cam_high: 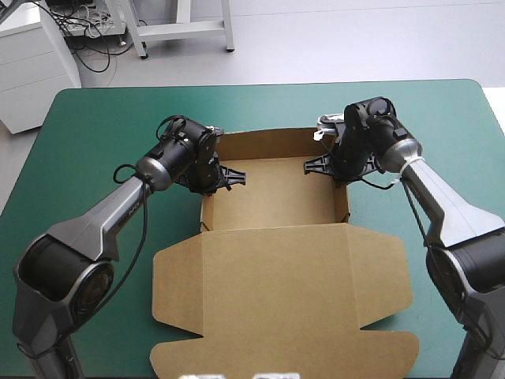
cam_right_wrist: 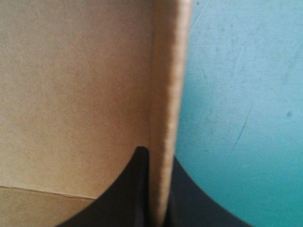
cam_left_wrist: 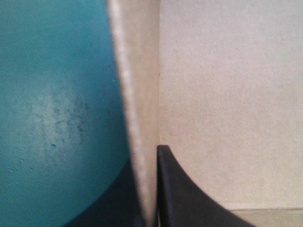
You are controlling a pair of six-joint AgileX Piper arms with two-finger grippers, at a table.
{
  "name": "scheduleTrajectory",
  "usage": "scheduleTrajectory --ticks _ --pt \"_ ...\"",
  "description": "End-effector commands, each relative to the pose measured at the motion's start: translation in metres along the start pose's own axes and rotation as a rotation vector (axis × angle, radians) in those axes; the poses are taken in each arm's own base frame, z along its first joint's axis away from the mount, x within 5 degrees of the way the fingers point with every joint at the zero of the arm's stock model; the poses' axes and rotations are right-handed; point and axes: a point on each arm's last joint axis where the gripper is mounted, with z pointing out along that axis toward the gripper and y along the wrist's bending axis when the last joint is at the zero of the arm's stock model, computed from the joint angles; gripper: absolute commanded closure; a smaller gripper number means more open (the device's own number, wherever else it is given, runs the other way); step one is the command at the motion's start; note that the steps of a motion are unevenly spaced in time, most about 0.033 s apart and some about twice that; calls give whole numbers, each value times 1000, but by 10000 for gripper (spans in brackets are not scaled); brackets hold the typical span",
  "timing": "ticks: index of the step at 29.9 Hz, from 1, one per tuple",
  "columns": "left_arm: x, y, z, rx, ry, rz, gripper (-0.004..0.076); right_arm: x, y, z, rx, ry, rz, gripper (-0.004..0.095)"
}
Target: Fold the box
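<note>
The brown box [cam_high: 276, 316] sits about midway between the table's left and right edges, on the teal-green cover [cam_high: 95, 118]. It's half built. The far part is a tray [cam_high: 272, 197] with its walls standing up and the top open. The lid [cam_high: 276, 268] lies flat on the cover and runs almost to the table's near edge, flaps spread out. Both arms are in at the tray, one on each side. The left gripper [cam_high: 234, 175] is pinching the tray's left wall [cam_left_wrist: 137, 94]. One black finger is on the inside over the tray floor and the other is outside over the cover, with the board squeezed between them so they're nearly touching. The right gripper [cam_high: 316, 166] is the mirror image on the right wall [cam_right_wrist: 165, 94], same pinch, with the wall edge standing upright between its fingers. The back wall nearest the table's far edge is up too.
</note>
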Motion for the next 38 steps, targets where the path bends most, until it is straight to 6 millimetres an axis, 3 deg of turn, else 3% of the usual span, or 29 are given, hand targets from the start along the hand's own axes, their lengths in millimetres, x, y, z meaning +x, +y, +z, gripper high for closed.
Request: scheduleTrajectory --ticks 1,7,11,17,21,24,27,33,38 --pt "-3 6 -16 -39 -41 31 756 -2 -2 -23 -9 -57 -31 916" --pt "-6 4 -6 -39 -41 35 756 -5 -2 -11 -4 -30 -54 911" --pt "-7 5 -5 -61 -44 43 756 -7 -2 -2 0 -10 -56 854" --pt "-5 8 -4 -82 -15 43 756 -7 -1 2 1 -3 -56 661" --pt "-3 9 -1 -104 19 59 748 -7 -1 2 2 -1 -53 446" --pt "-2 8 -1 -93 32 126 693 -7 -1 2 -3 0 -51 301" --pt "-2 8 -1 -93 32 134 576 -7 -1 2 2 -1 -48 210" --pt "-4 16 0 -111 46 120 288 -9 -1 2 -2 -21 -41 169" --pt "-11 21 -8 -129 4 114 273 -16 0 -5 -15 -87 -24 170"
